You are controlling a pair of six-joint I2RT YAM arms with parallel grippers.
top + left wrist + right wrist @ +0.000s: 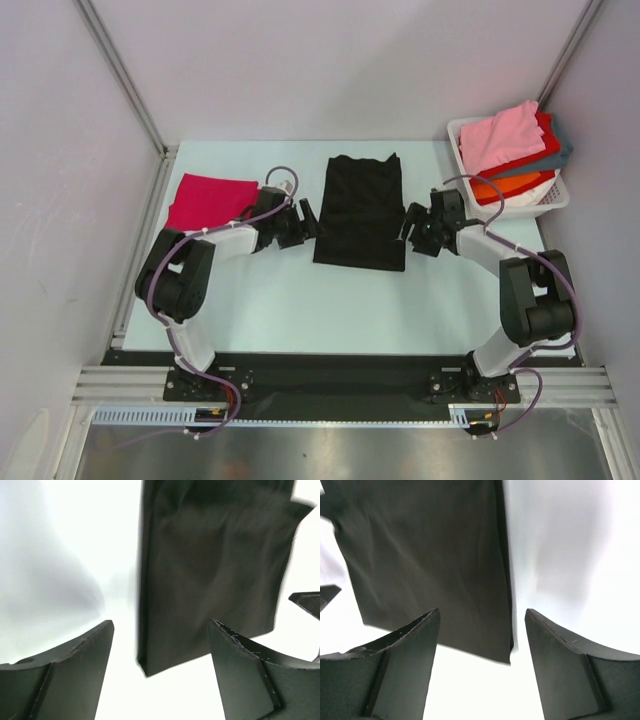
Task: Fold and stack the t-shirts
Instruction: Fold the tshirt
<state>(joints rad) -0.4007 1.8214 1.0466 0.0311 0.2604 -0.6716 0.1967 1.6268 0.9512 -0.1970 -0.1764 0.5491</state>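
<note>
Tabletop (300, 300): black shirt (360, 212) folded flat at the middle, a gripper at each side.
Left gripper (310, 220) sits just beside its left edge and right gripper (408, 228) just beside its right edge, both spread wide and holding nothing. Magenta shirt (210, 200) lies far left. Basket (556, 198), far right, holds a pile topped by pink shirt (500, 138).
</note>
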